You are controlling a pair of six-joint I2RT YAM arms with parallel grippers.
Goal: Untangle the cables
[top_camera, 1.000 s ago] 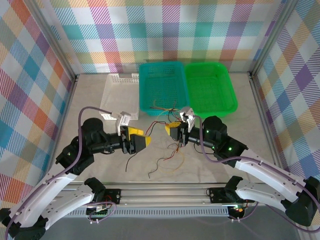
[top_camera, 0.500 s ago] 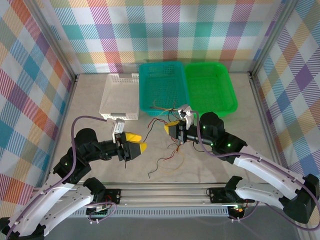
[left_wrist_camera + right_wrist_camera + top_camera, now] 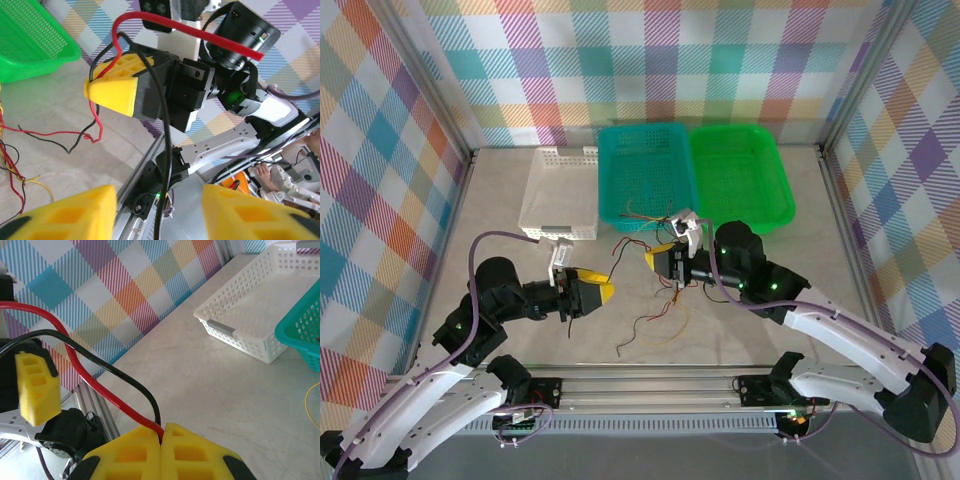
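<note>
Left gripper point(image 3: 603, 291), fingers apart and empty, hovers across from right gripper point(image 3: 654, 258), which stays clamped on red and black cables point(image 3: 35, 306) arching leftward, while remaining cables point(image 3: 660, 318) lie tangled on counter point(image 3: 500, 200) beneath it.

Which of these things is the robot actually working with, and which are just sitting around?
In the job: red wire and black wire pinched in the right tool; loose wires on the table; open left tool.
Lying about: white basket, teal basket (a few wires in it), green basket.
</note>
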